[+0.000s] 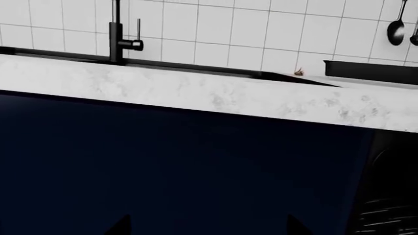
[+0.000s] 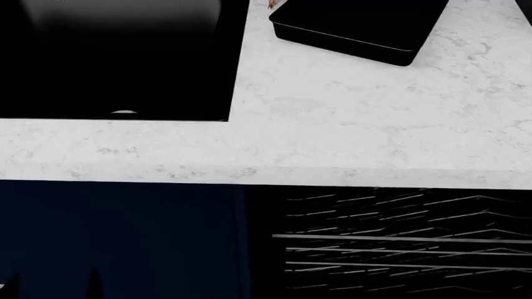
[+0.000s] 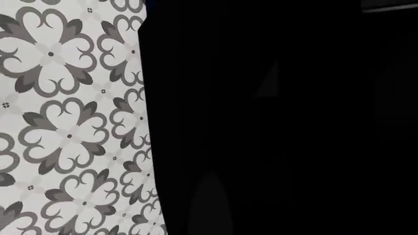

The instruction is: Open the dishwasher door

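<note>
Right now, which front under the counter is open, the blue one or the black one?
The black one, the dishwasher: its wire racks show inside. The navy cabinet front beside it is a plain shut panel.

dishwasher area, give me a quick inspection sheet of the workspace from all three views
surface: white marbled countertop, bare in the middle.
job's things: dishwasher racks show under the counter edge in the head view, so the cavity looks exposed; the dishwasher door itself cannot be made out for sure.
clutter: black tray at the back of the counter; a small brown item beside it.
hands: left hand shows only as dark fingertips, state unclear; right hand cannot be made out.
cables: nothing seen.
surroundings: sink, black faucet, navy cabinet front, white wall tiles, hanging ladle, patterned floor.
</note>
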{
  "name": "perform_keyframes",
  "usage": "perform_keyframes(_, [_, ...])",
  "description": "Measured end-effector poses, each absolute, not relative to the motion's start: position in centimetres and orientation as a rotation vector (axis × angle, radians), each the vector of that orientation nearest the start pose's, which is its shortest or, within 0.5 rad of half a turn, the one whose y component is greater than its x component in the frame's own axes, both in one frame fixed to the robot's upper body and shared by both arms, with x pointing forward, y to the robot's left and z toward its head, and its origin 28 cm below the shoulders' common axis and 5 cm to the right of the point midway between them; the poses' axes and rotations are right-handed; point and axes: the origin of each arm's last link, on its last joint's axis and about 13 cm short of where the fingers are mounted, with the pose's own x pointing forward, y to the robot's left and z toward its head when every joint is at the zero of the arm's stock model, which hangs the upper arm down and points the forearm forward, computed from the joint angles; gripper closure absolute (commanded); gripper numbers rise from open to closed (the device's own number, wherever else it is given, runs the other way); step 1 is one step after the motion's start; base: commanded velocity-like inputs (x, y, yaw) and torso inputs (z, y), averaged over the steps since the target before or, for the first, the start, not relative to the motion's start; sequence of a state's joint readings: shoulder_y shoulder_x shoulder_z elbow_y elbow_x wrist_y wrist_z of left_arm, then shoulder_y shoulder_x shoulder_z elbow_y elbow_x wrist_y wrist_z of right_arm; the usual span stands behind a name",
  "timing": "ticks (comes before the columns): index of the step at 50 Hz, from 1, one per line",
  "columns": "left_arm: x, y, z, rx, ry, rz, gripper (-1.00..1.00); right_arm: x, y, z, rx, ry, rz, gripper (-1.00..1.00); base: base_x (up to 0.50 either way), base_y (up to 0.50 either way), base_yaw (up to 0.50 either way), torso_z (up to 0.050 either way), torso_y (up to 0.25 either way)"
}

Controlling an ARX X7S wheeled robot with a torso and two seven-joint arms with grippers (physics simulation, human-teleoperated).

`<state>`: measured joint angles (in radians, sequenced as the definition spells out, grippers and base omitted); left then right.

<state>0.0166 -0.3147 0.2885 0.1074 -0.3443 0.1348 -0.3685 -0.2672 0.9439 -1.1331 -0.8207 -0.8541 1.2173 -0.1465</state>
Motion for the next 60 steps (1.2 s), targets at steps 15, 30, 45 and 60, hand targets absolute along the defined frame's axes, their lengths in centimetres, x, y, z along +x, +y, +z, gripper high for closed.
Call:
perform_keyframes(15, [20.1,21.4,3.6,-0.085,-0.114,0.057,-1.00,3.6,-16.7,6.3,-1.445,0.552,0.645,1.00,0.00,0.01,0.00,0.001,-0.001])
perform_keyframes(30, [20.1,21.3,3.8,-0.080,-0.115,0.050,-1.00,2.1,-16.9,4.8,-1.482,0.497,0.635,1.00,0.00,0.01,0.01,-0.001,-0.003])
perform_keyframes(45, [20.2,21.0,4.0,-0.075,-0.117,0.036,-1.00,-0.3,-17.1,2.4,-1.547,0.402,0.602,1.00,0.01,0.01,0.01,-0.005,-0.004])
perform_keyframes(60, [20.2,20.8,4.0,-0.074,-0.117,0.025,-1.00,-2.9,-17.2,-0.6,-1.466,0.311,0.550,1.00,0.00,0.01,0.01,-0.004,-0.003])
